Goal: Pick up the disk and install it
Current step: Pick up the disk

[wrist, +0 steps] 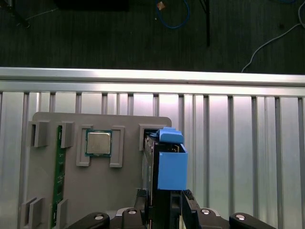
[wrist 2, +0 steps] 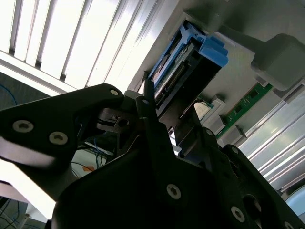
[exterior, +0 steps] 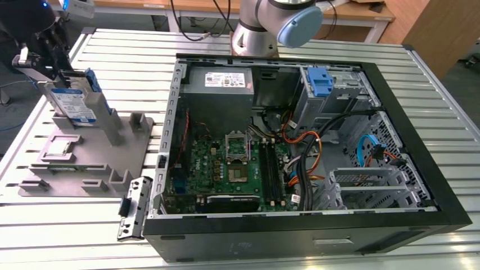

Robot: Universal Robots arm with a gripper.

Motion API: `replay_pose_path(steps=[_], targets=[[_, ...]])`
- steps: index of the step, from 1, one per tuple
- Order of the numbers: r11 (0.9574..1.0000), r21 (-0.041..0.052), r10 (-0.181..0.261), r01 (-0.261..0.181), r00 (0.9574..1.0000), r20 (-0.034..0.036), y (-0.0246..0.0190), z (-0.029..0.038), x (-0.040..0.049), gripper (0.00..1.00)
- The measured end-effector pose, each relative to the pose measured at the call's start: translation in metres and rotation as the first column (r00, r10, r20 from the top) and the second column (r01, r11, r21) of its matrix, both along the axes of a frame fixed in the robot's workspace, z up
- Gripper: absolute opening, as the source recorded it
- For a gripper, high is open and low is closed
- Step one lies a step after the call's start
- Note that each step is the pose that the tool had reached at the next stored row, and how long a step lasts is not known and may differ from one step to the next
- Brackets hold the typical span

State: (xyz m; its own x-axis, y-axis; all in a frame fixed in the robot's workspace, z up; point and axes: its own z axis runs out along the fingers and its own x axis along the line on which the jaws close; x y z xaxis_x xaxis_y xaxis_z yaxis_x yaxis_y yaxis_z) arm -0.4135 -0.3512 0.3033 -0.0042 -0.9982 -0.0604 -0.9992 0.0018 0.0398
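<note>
A: 1 tool (wrist: 167,200), 1 part. State of the tool?

B: Jaws drawn narrow, clamped on the disk (exterior: 75,104) from 2 opposite sides. In the first wrist view I see no gap on either side.

A: Where is the disk?

B: In a slot of the grey holder plate (wrist: 95,191), at the exterior view's left, well apart from the computer case (exterior: 433,169). As far as I can judge, it is not lifted clear of the slot.

A: Why is it stored like that?

B: My reading: the slot keeps it standing on end, so its upper part is exposed and the tool can come down over it from above.

A: Orientation?

B: Long axis close to vertical, leaning slightly in the exterior view. The labelled face is turned toward that camera. 1 blue rail (wrist: 171,171) runs up the edge nearer the case.

A: Neighbours, going outward?

B: Just beside it on the plate is a processor chip (wrist: 98,143) in its pocket, and past that 1 green memory stick (wrist: 59,167). The plate lies on the slatted tabletop (wrist: 238,143). Farthest is the open case, with a blue latch (exterior: 320,83) on its cage.
</note>
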Motion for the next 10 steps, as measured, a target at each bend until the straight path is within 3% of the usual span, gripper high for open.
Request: replay_pose_path(steps=[10], targets=[[1.0000,0.0000,0.000,0.000,1.0000,0.0000,0.0000,0.0000,-0.0001,0.35]])
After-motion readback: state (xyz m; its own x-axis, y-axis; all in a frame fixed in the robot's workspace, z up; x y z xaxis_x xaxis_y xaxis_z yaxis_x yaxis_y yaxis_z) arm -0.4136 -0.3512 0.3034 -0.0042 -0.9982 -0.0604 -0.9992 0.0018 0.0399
